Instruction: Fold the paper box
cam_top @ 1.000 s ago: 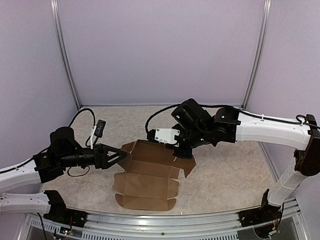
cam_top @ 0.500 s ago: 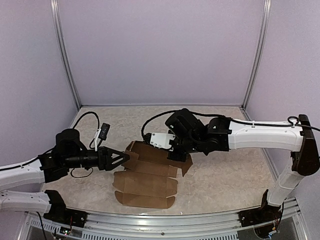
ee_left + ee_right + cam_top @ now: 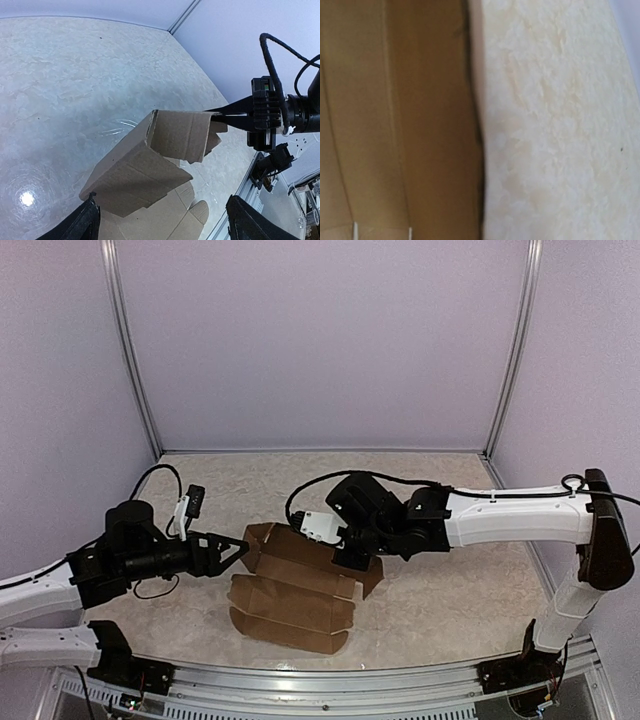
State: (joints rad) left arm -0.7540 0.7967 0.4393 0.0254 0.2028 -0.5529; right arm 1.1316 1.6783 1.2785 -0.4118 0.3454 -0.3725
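The paper box [image 3: 290, 602] is a brown die-cut cardboard sheet, partly folded, in the middle of the table. Its near panels lie flat and its far panel [image 3: 300, 552] stands raised and tilted. My left gripper [image 3: 240, 552] is open and empty, just left of the raised panel's left end. In the left wrist view the box [image 3: 135, 175] fills the space ahead of the spread left gripper [image 3: 162, 212]. My right gripper [image 3: 216, 114] pinches the raised panel's right end with thin black fingers. The right wrist view shows only cardboard [image 3: 395, 125] and table.
The table top [image 3: 450, 580] is pale and mottled, with purple walls on three sides. A metal rail [image 3: 350, 680] runs along the near edge. The right arm [image 3: 500, 515] reaches across from the right above the table.
The right gripper has moved down a little, tipping the far panel up and over the sheet. The left gripper has drawn back a little to the left, still open.
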